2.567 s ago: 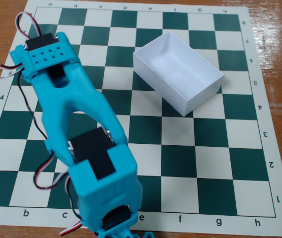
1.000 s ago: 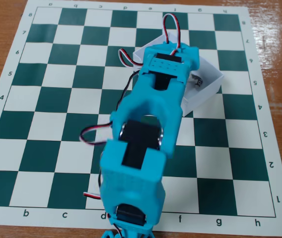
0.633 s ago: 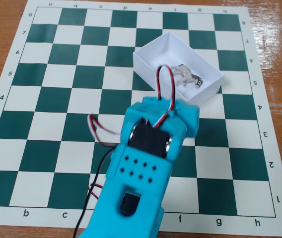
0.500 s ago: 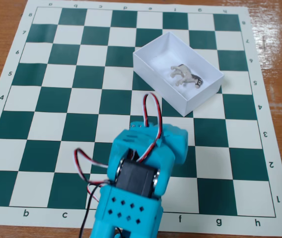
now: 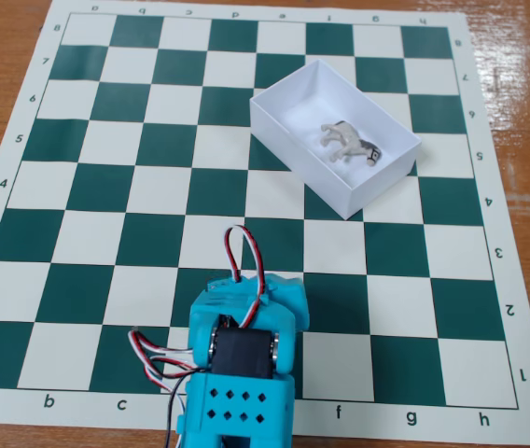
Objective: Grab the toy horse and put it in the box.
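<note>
The toy horse, a tiny pale grey-beige figurine with dark markings, lies on its side inside the white box. The box sits tilted on the upper right part of the green and white chessboard. The blue arm is folded at the bottom centre of the fixed view, well below and left of the box. Only its blue body, a black motor and looping wires show. The gripper's fingers are hidden under the arm's body, so I cannot see how they stand.
The chessboard mat covers most of the wooden table. Nothing else stands on its squares. Red, white and black wires loop up from the arm over the board.
</note>
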You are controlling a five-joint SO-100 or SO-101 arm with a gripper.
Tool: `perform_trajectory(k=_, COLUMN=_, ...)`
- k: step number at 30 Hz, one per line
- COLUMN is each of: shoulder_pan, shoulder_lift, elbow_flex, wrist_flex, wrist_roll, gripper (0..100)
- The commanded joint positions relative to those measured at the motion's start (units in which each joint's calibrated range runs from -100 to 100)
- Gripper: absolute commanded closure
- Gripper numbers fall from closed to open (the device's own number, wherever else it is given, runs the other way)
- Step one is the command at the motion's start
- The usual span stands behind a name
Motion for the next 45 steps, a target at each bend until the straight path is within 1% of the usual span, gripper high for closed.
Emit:
perform_trajectory(k=1, shoulder_pan=-1.3, shoulder_lift=-0.2, elbow_flex=0.6, wrist_flex=2.1, wrist_roll=-0.2, gripper=100)
perform_trajectory(k=3, shoulder_pan=-1.9, shoulder_lift=-0.2, elbow_flex=0.6, wrist_flex=3.7, wrist_roll=-0.3, gripper=100)
perform_trajectory(k=7, shoulder_pan=-4.4, shoulder_lift=-0.2, elbow_flex=0.6, wrist_flex=4.3, wrist_roll=-2.4, gripper=100)
perform_trajectory(k=13, shoulder_pan=-4.5, shoulder_lift=-0.2, elbow_flex=0.6, wrist_flex=5.0, wrist_roll=-4.3, gripper=100)
perform_trajectory(k=22, shoulder_pan=-3.1, shoulder_lift=-0.1, elbow_flex=0.6, wrist_flex=5.0, wrist_roll=-4.3, gripper=100)
perform_trajectory(k=45, shoulder_pan=-3.1, shoulder_lift=-0.1, elbow_flex=0.6, wrist_flex=5.0, wrist_roll=-4.3, gripper=100)
